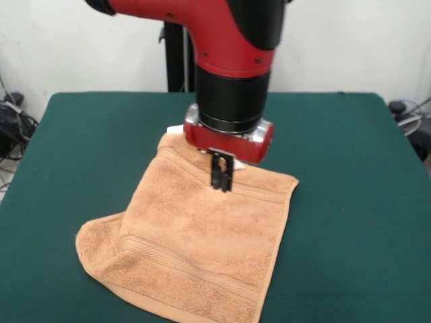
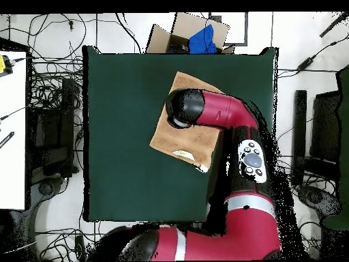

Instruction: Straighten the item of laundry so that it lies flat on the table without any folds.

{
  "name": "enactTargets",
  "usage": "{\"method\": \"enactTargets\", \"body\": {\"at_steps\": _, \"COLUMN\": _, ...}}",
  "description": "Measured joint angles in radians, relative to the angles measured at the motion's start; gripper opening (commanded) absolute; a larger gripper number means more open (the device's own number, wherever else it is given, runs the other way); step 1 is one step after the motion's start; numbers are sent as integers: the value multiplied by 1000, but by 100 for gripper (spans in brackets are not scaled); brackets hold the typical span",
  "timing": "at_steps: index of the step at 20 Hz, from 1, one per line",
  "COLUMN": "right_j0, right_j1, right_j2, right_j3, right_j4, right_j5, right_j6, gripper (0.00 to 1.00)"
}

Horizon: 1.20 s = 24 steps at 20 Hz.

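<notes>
Gripper (image 1: 221, 180) above the towel (image 1: 202, 249)
Fingers look closed, holding nothing — near left corner is folded under, so not flat yet.

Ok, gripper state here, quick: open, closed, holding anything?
Gripper: closed, holding nothing; it hangs low over the far part of the towel, nothing visibly lifted.

1. The place is a robotics lab or test room.
2. A red and black robot arm (image 2: 225, 116) works over a green-covered table (image 2: 123, 136) set against a plain white wall (image 1: 81, 47).
3. Loose cables (image 2: 54, 41) sprawl across the pale floor.
4. A cardboard box (image 2: 198, 34) sits beside the table.
</notes>
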Motion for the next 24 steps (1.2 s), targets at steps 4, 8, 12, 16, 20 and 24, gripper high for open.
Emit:
{"method": "enactTargets", "body": {"at_steps": 4, "right_j0": 30, "right_j1": 10, "right_j2": -12, "right_j3": 10, "right_j4": 31, "right_j5": -12, "right_j6": 11, "gripper": 0}}
{"method": "enactTargets", "body": {"at_steps": 8, "right_j0": 60, "right_j1": 20, "right_j2": -30, "right_j3": 23, "right_j4": 67, "right_j5": -24, "right_j6": 24, "gripper": 0}}
{"method": "enactTargets", "body": {"at_steps": 12, "right_j0": 79, "right_j1": 37, "right_j2": -46, "right_j3": 36, "right_j4": 101, "right_j5": -44, "right_j6": 39, "gripper": 0}}
{"method": "enactTargets", "body": {"at_steps": 16, "right_j0": 86, "right_j1": 58, "right_j2": -56, "right_j3": 50, "right_j4": 124, "right_j5": -67, "right_j6": 43, "gripper": 0}}
{"method": "enactTargets", "body": {"at_steps": 20, "right_j0": 86, "right_j1": 93, "right_j2": -56, "right_j3": 51, "right_j4": 131, "right_j5": -100, "right_j6": 43, "gripper": 0}}
{"method": "enactTargets", "body": {"at_steps": 24, "right_j0": 85, "right_j1": 117, "right_j2": -56, "right_j3": 54, "right_j4": 131, "right_j5": -123, "right_j6": 43, "gripper": 0}}
